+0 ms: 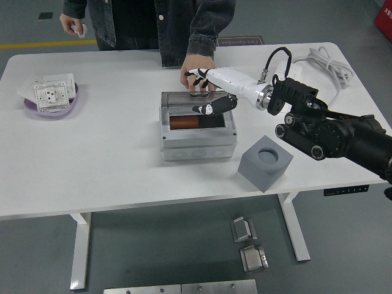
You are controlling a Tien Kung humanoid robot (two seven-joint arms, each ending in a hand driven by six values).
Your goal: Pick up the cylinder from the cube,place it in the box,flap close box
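A grey box (198,142) stands mid-table with a brown cylinder (183,123) lying inside it. Its clear hinged lid (193,100) is tilted partway down over the opening. My right hand (207,92), white with black fingertips, rests on the lid's top edge with fingers spread, holding nothing. A grey cube (265,162) with an empty round hole stands to the right of the box. A person's hand (195,65) rests on the table just behind the lid.
A purple dish (53,105) with a white socket plate sits at the far left. A white cable (323,60) lies at the back right. The person stands at the far side, the other hand (72,24) holding something white.
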